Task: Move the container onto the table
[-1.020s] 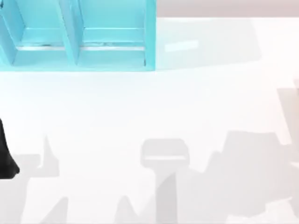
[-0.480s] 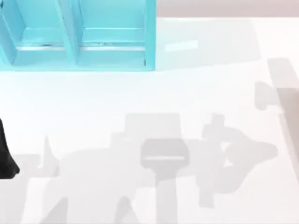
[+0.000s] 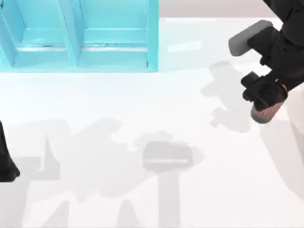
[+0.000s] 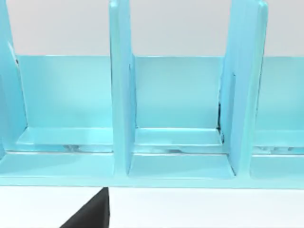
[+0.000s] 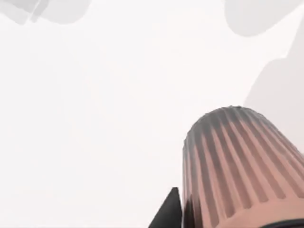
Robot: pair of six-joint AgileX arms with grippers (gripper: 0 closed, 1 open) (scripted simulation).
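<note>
The container [image 3: 266,113], a small ribbed copper-brown cup, hangs above the right side of the white table [image 3: 142,102], with its shadow lying on the surface to its left. My right gripper [image 3: 264,98] is shut on the cup from above. In the right wrist view the container [image 5: 237,166] stands close up over the table [image 5: 95,118], narrow end pointing away, with one dark finger [image 5: 170,213] beside it. My left arm [image 3: 6,161] is parked at the table's left edge.
A big turquoise shelf unit [image 3: 76,52] stands at the back left, and its open compartments [image 4: 180,142] face the left wrist camera. Arm shadows fall across the middle and front of the table.
My right arm has swung into the top view from the right, carrying the container. Before, only its shadows crossed the table. The left arm has not moved.
</note>
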